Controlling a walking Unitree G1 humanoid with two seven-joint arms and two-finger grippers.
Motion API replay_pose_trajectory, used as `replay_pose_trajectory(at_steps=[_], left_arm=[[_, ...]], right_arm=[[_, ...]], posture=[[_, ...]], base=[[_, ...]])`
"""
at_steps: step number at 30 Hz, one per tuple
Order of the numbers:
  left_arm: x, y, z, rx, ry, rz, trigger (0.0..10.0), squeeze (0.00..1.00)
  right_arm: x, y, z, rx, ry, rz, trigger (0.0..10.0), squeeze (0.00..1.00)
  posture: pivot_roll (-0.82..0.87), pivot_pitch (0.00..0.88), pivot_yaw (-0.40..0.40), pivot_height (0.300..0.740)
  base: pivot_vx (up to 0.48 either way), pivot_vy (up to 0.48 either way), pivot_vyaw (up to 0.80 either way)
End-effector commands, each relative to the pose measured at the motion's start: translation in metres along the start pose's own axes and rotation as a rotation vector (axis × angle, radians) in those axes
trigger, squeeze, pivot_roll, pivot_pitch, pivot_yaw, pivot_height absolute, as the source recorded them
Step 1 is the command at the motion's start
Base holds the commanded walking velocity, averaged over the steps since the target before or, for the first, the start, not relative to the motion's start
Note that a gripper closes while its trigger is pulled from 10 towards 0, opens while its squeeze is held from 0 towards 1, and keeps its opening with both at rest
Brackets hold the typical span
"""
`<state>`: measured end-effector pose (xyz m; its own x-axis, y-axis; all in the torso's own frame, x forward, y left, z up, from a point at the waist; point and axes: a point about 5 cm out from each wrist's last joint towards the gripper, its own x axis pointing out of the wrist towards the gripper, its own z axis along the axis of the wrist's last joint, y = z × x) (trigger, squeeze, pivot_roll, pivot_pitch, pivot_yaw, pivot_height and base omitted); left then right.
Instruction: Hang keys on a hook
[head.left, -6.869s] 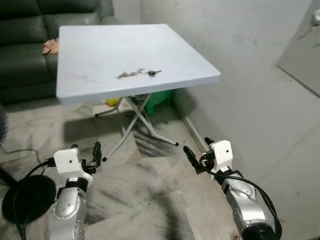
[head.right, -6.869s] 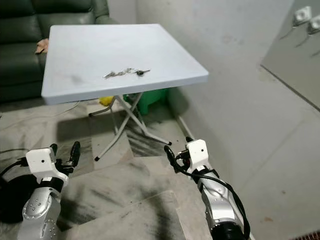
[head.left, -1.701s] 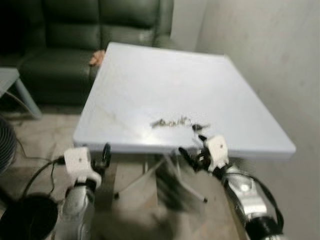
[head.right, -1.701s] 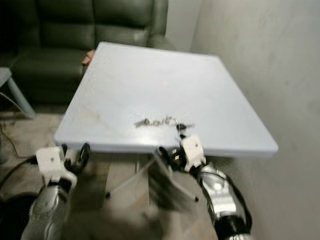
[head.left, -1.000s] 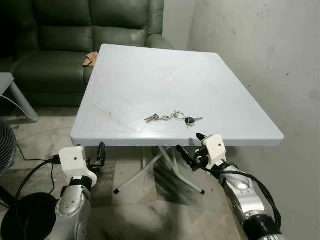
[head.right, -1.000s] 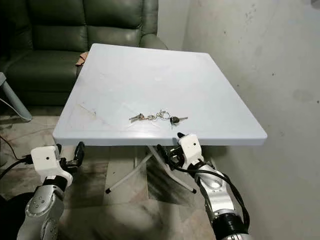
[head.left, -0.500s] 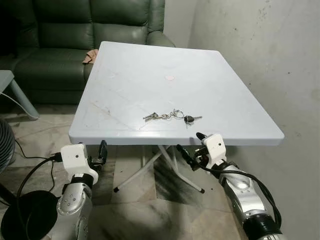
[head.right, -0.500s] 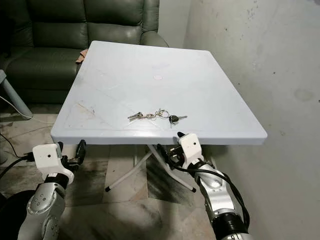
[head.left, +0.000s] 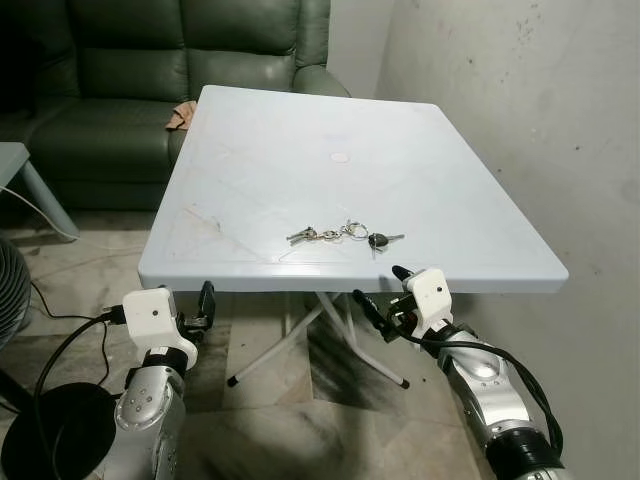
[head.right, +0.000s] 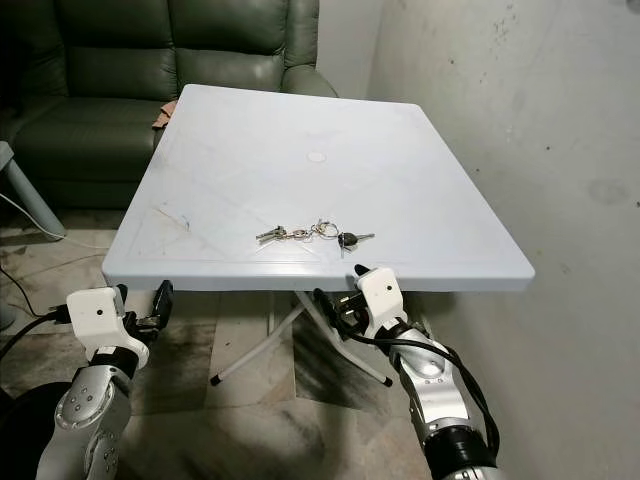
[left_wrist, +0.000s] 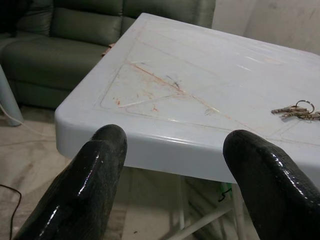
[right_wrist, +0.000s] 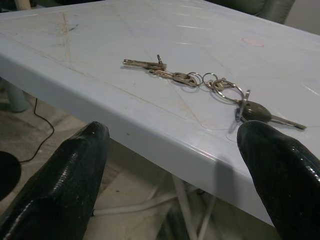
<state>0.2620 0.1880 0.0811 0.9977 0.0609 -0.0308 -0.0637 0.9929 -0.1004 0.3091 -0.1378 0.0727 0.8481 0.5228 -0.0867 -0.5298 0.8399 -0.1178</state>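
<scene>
A bunch of keys (head.left: 345, 235) on linked rings, one with a black head, lies flat on the pale blue folding table (head.left: 300, 150) close to its near edge. My right gripper (head.left: 380, 292) hangs open at about table-top height just in front of that edge, almost directly before the keys (right_wrist: 200, 80). My left gripper (head.left: 195, 305) is open too, held low before the table's near left corner. The keys (left_wrist: 297, 111) lie well off to its side. Neither gripper touches anything.
A dark green sofa (head.left: 150, 60) stands behind the table with a small tan cloth (head.left: 180, 115) on its seat. A plaster wall (head.left: 520, 100) runs close along the right. A black round base (head.left: 50, 430) with a cable sits on the floor at lower left. The table's crossed legs (head.left: 300, 335) are underneath.
Over the earlier frames the camera came up to the table and steadied. In the last half second nothing has moved; the keys lie in the same place.
</scene>
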Motion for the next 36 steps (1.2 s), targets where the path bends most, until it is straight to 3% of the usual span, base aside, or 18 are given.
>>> replay_pose_trajectory(at_steps=[1, 12, 15, 18, 22, 31, 36], left_arm=[[0.000, -0.005, 0.004, 0.008, -0.020, -0.030, 10.0, 0.00], [0.000, -0.016, 0.012, 0.034, -0.048, -0.126, 10.0, 0.00], [-0.002, -0.021, 0.014, 0.061, -0.050, -0.166, 10.0, 0.00], [-0.002, -0.021, 0.015, 0.061, -0.049, -0.167, 10.0, 0.00], [-0.019, -0.037, 0.011, 0.074, -0.026, -0.247, 10.0, 0.00], [-0.029, -0.041, 0.014, 0.081, -0.018, -0.264, 10.0, 0.00], [-0.038, -0.037, 0.019, 0.091, -0.009, -0.249, 10.0, 0.00]], right_arm=[[0.004, -0.001, 0.005, -0.010, -0.007, -0.008, 10.0, 0.00], [0.023, 0.003, 0.014, 0.056, 0.018, -0.066, 10.0, 0.00], [0.035, 0.004, 0.022, 0.088, 0.024, -0.099, 10.0, 0.00], [0.035, 0.005, 0.022, 0.089, 0.028, -0.103, 10.0, 0.00], [0.058, 0.007, 0.040, 0.150, 0.035, -0.181, 10.0, 0.00], [0.073, 0.016, 0.050, 0.160, 0.045, -0.210, 10.0, 0.00], [0.085, 0.018, 0.057, 0.138, 0.079, -0.307, 10.0, 0.00]], posture=[[-0.03, 0.000, -0.086, 0.740], [-0.02, 0.000, -0.094, 0.740], [-0.02, 0.000, -0.098, 0.740], [-0.02, 0.000, -0.098, 0.740], [-0.02, 0.098, -0.114, 0.740], [0.00, 0.175, -0.135, 0.740], [0.02, 0.226, -0.143, 0.740]], base=[[0.000, 0.000, 0.00], [0.000, 0.000, 0.00], [0.000, 0.000, 0.00], [0.000, 0.000, 0.00], [0.000, 0.000, 0.00], [0.000, 0.000, 0.00], [0.000, 0.000, 0.00]])
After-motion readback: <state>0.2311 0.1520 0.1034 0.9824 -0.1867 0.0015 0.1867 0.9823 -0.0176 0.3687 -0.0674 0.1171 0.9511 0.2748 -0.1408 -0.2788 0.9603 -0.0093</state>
